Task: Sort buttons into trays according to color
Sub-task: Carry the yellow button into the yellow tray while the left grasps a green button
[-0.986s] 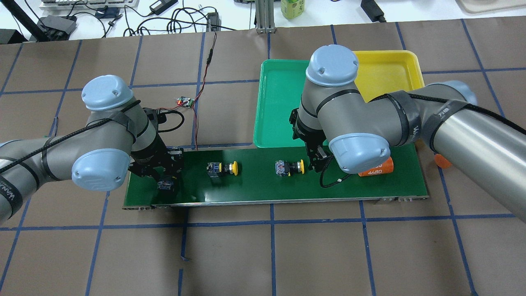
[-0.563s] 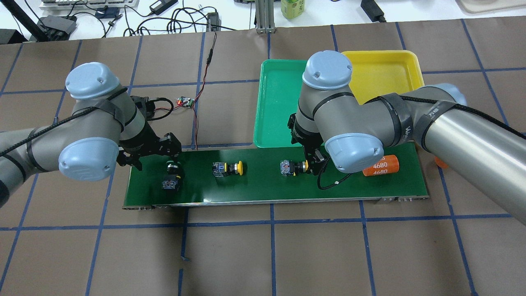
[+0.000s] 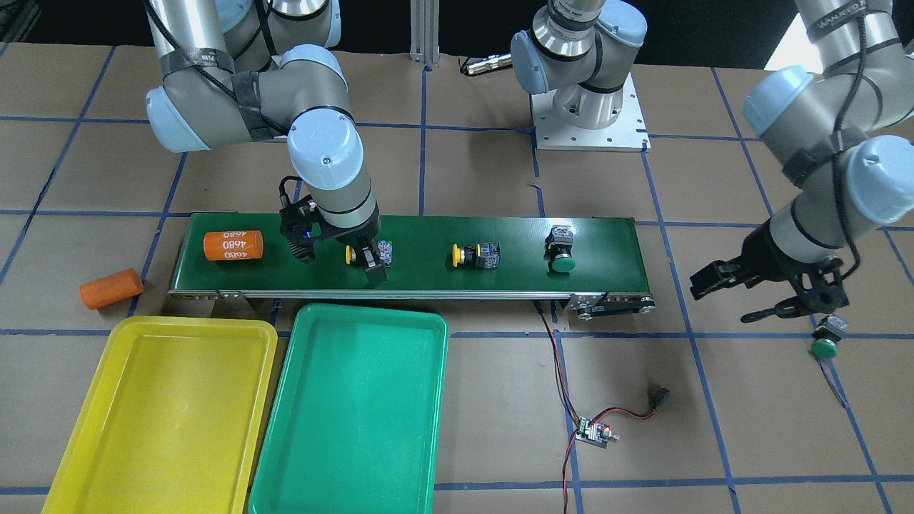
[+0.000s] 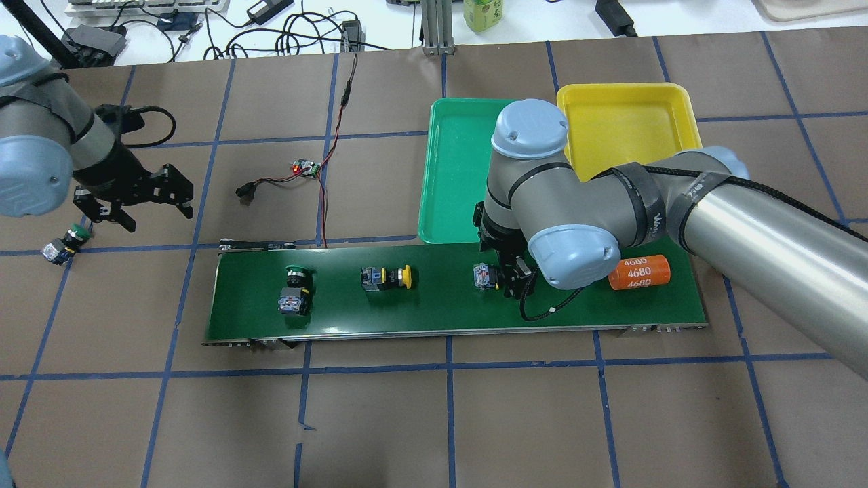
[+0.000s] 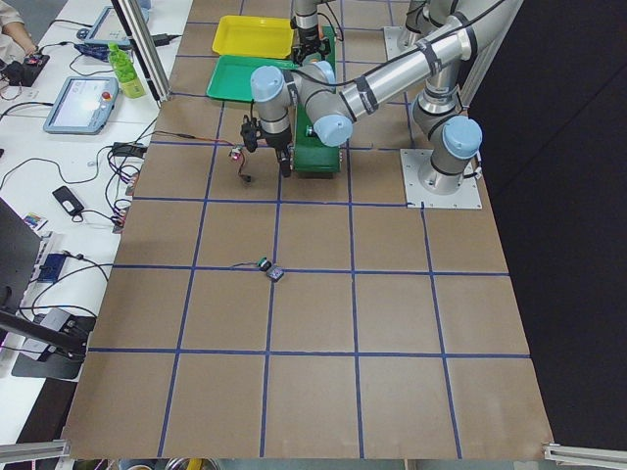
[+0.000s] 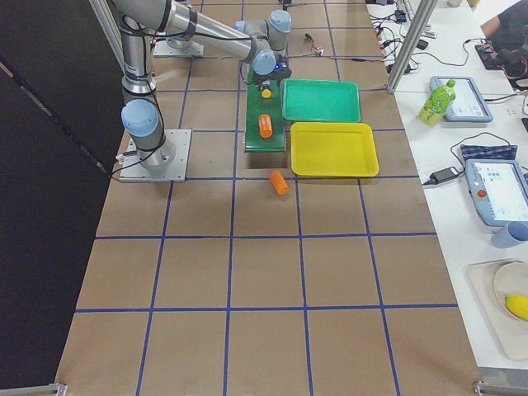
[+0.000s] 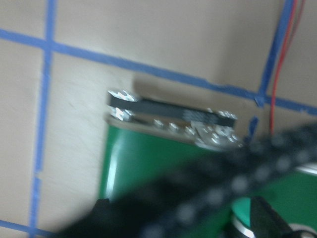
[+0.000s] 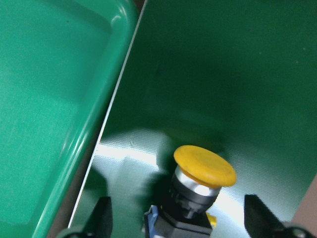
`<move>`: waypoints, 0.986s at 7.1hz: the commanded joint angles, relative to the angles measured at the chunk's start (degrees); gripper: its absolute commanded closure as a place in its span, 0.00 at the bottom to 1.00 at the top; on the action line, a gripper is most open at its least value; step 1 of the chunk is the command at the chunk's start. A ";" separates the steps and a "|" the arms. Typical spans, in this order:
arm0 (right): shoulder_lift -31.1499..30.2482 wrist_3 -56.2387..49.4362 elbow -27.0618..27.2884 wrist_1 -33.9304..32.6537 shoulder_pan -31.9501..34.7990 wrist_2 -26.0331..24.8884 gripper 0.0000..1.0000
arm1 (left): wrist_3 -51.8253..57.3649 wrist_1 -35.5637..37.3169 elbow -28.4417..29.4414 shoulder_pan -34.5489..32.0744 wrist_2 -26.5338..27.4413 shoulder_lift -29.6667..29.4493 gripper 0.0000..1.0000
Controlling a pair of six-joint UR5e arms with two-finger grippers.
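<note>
- A yellow button [image 8: 200, 186] is lying on the green conveyor belt [image 4: 441, 308], near the green tray [image 4: 451, 169].
- The right end effector [image 4: 510, 278] is straddling it, fingers spread apart.
- Another yellow button [image 4: 386, 276] and a green button [image 4: 296, 290] are lying farther along.
- The left end effector [image 4: 156, 213] is hovering spread and empty near a second green button [image 4: 66, 242] on the tabletop [image 4: 434, 420].

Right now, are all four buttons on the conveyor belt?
No, one green-capped button lies on the brown table, off the end of the conveyor belt.
</note>
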 commanded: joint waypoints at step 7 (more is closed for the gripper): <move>2.86 -29.18 -9.69 -2.08 -18.43 -5.97 1.00 | 56.71 9.94 11.04 17.04 -0.07 -17.56 0.00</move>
